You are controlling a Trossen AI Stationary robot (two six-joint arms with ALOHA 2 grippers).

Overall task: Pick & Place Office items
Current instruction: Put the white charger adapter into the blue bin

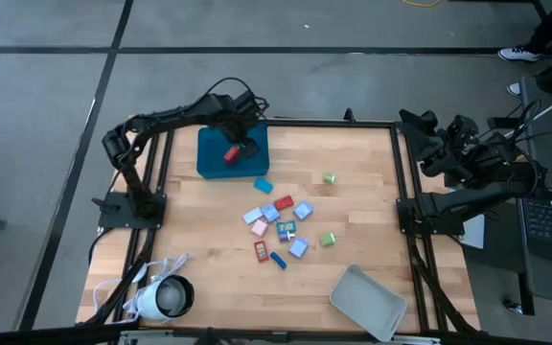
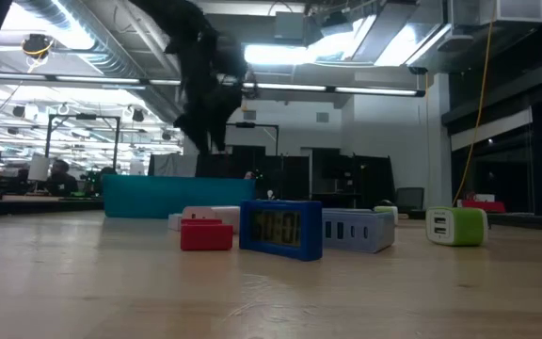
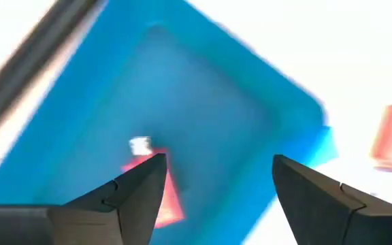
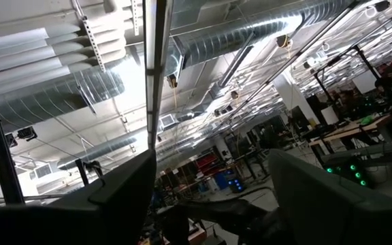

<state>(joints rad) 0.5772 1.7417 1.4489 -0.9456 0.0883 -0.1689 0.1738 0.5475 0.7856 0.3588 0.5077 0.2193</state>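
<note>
Red block [image 1: 230,152] lies in blue tray [image 1: 209,161], right under left gripper [image 1: 241,146]. Fingers [image 3: 138,194] spread wide, nothing pinched; block sits by one finger tip, a bit tilted. Looks let go already. Rest of blocks [image 1: 281,228] in a bunch mid table, starting close by tray, nearer left arm than right. Right gripper [image 1: 436,144] waits off table edge, pointing up at ceiling, fingers apart. Table [image 1: 353,192] is flat wood. Grey tray [image 1: 367,302] near front. Big lit room behind.

teal tray [image 1: 211,159], grey tray [image 1: 366,302], white corded device [image 1: 162,297]
</note>
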